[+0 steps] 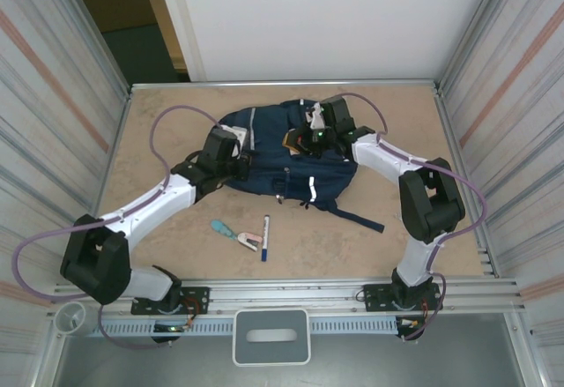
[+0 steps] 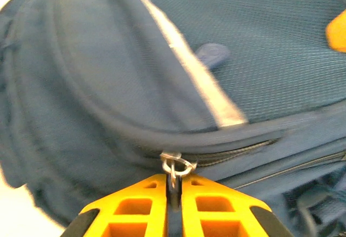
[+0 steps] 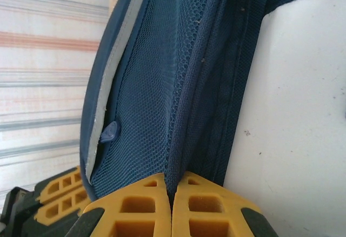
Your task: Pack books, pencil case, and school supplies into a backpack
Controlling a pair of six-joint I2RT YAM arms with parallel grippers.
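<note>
Nearest the arm bases, at about 6 o'clock on the table (image 1: 326,246), lie 2 loose supplies side by side: a teal-and-pink stapler (image 1: 236,234) and, just to its 3 o'clock, a white marker (image 1: 265,235) with a blue cap, both well apart from either arm. Beyond them, toward 12 o'clock, the navy backpack (image 1: 282,162) lies flat in the middle of the table. The left gripper (image 2: 173,191) sits at the bag's 9 o'clock edge. Its yellow fingers are drawn almost together, with the small metal zipper pull (image 2: 174,167) pinched in the narrow gap between them. The zipper teeth running off toward 3 o'clock from the pull look meshed, so the pocket appears closed along that stretch. Farther back, near the bag's 1 o'clock corner, the right gripper (image 3: 171,194) has its 2 fingers pressed fully together on a fold of the backpack's dark seam, beside the mesh panel and its pale stripe (image 3: 105,86). I judge the step in hand to be opening the bag: 1 arm anchors the fabric while the other has just taken hold of the zipper. The next move calls for the left arm to draw the pull along the line of the track, not across it, while the right holds the cloth taut enough that the slider does not bunch the fabric. The thin pull could slip from so small a pinch, so a steady, low drag seems wise.
</note>
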